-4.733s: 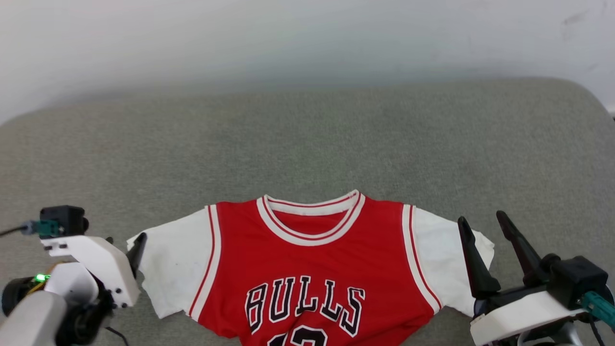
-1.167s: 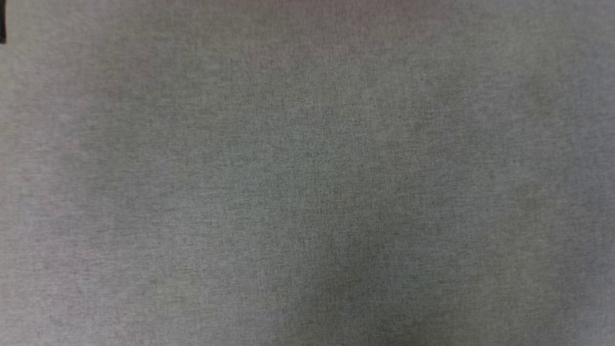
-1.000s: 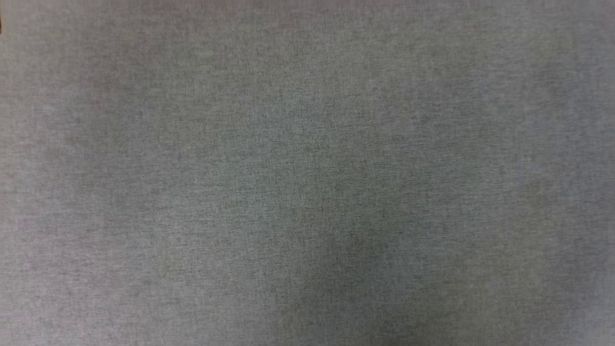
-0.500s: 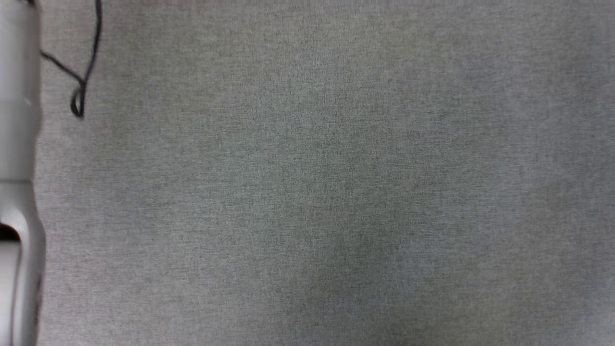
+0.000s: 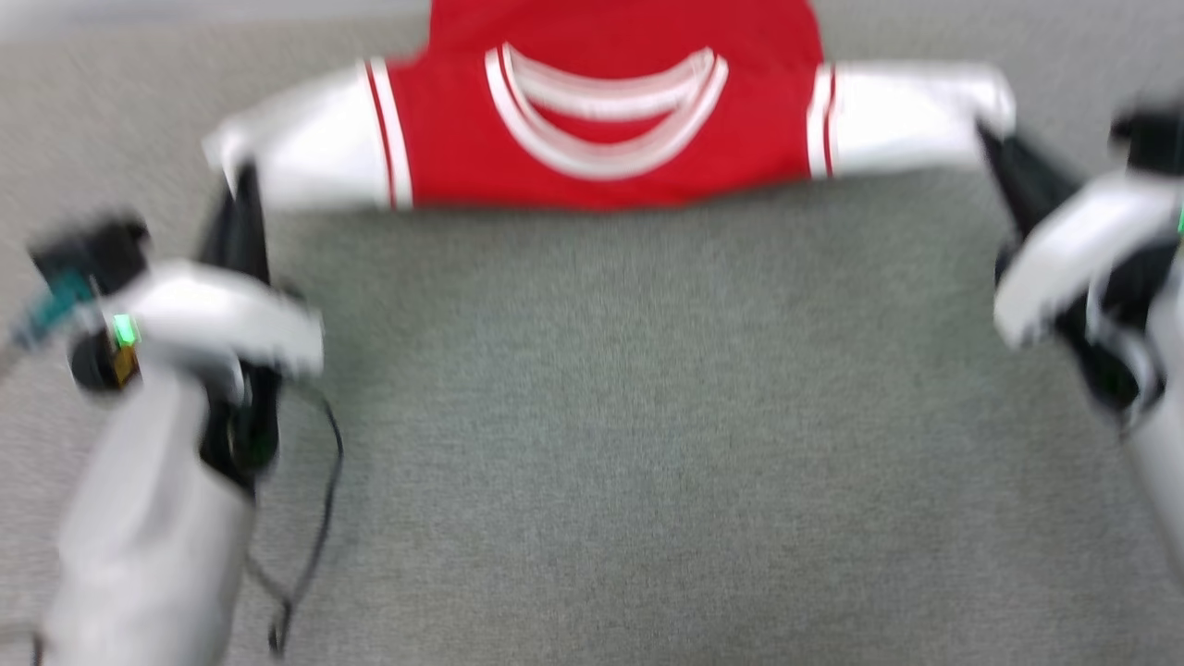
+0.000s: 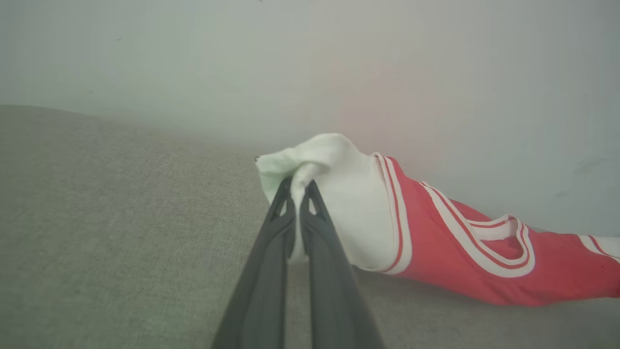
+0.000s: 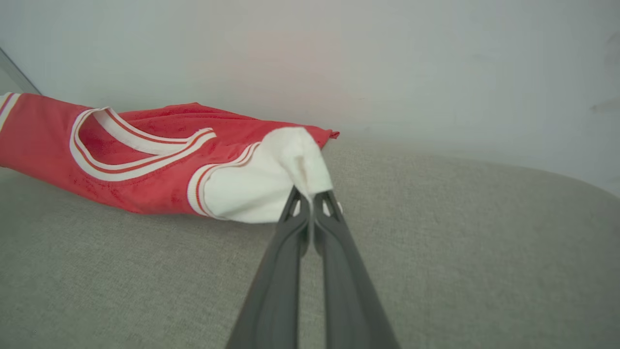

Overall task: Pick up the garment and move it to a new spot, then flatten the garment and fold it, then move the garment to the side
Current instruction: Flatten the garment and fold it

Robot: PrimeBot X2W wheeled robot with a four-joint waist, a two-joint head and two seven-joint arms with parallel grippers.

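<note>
Folding is being attempted: the garment is being held taut over the far grey surface, its white sleeves pinched in the closed left gripper and closed right gripper; equal pull is likely being required.

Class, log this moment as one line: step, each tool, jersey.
step: jersey gripped for move | left tool: shut on white sleeve | right tool: shut on other sleeve | jersey: stretched between tools over grey cushion
</note>
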